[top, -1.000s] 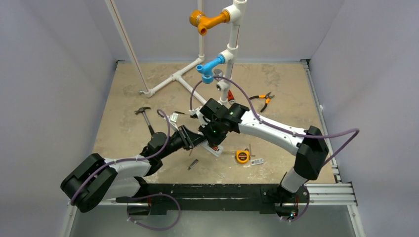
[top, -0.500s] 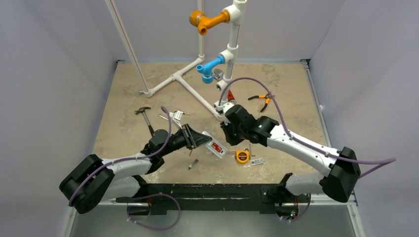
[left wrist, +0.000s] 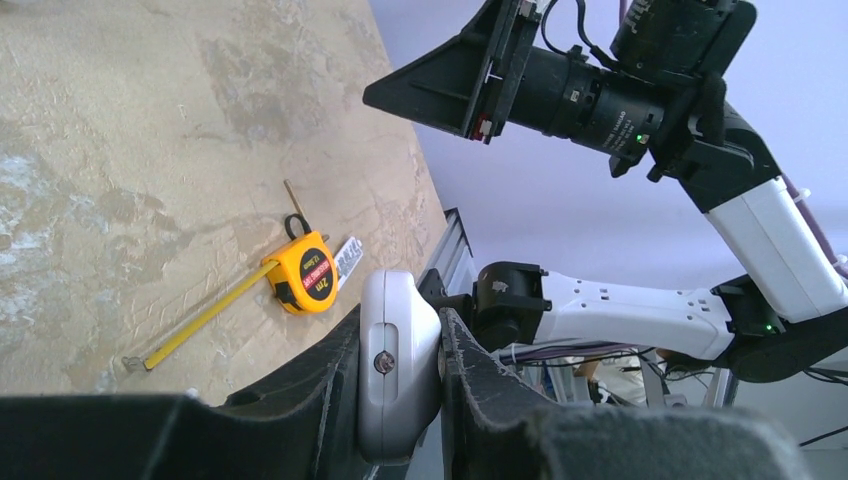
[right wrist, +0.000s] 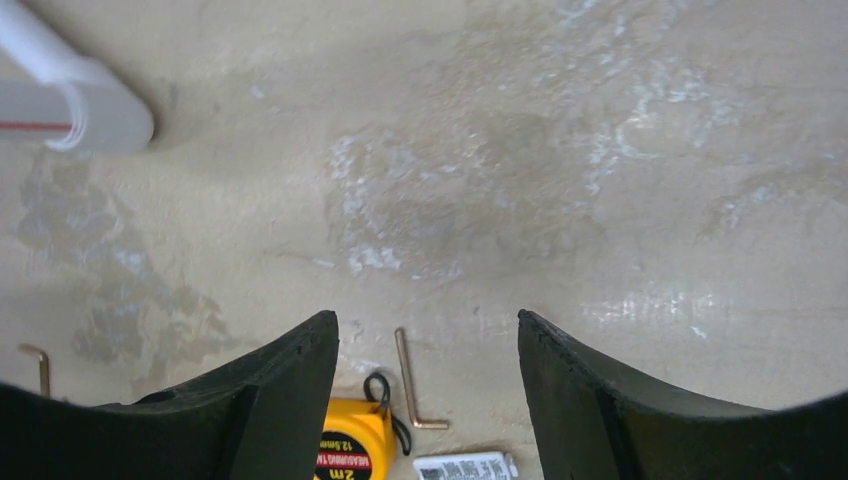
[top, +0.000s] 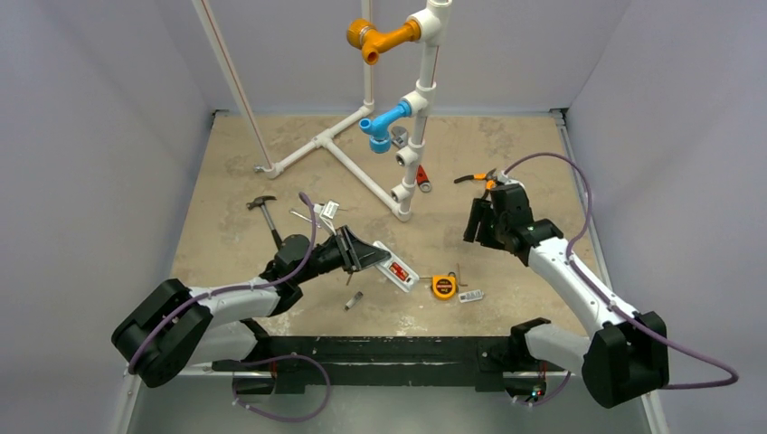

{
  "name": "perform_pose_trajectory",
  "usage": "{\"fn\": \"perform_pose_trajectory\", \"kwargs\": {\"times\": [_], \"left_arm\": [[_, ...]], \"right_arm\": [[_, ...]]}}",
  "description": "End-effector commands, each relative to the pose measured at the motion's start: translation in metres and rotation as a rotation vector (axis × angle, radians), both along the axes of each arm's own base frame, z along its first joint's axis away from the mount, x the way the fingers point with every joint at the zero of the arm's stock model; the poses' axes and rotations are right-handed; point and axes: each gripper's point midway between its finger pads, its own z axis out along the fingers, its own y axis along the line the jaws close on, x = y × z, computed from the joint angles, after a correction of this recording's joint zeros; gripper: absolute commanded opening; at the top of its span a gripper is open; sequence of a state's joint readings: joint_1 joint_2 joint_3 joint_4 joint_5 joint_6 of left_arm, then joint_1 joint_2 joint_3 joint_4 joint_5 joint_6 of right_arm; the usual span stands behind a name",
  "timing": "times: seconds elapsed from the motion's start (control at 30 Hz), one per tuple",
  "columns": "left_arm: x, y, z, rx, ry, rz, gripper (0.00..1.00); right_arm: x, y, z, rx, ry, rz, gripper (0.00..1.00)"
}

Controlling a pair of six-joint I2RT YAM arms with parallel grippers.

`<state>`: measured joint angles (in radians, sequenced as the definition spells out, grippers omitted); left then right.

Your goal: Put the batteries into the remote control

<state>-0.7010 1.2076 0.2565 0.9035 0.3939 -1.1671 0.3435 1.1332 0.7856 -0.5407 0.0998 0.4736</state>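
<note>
As the left gripper (top: 369, 257) stands closed on one end of the white remote control (top: 408, 280), we log the handset near the middle of the table (top: 271, 154), slanting toward the near edge. Its back bay is up and the red batteries (top: 395, 268) lie in it. From the left wrist, both fingers (left wrist: 320, 395) press the remote's rounded end. Whether its free end rests on the table we cannot tell. Over the right half of the table the right gripper (top: 479, 223) has its jaws apart, nothing between them, well apart from the remote. A yellow-orange tape measure (top: 442, 287) sits just right of the remote toward the near edge, with a hex key (top: 459, 271) and a small labelled tag (top: 470, 296) beside it. Pliers (top: 479, 180) lie toward the far right, a hammer (top: 265, 211) left of centre.
</note>
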Motion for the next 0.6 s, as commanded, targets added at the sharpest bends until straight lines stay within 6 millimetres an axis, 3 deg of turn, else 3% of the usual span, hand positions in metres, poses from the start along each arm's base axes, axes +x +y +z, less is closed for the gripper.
{"fn": "perform_pose_trajectory", "kwargs": {"times": [0.0, 0.27, 0.57], "left_arm": [[-0.003, -0.001, 0.028, -0.069, -0.073, -0.016, 0.0], [-0.013, 0.003, 0.022, -0.032, -0.088, -0.044, 0.0], [-0.01, 0.003, 0.017, 0.052, -0.087, -0.051, 0.0]], "right_arm": [[0.023, -0.017, 0.012, 0.079, -0.11, -0.175, 0.65], [0.021, -0.008, -0.007, 0.125, -0.056, -0.16, 0.65], [0.013, -0.005, -0.017, 0.134, -0.038, -0.131, 0.62]]}}
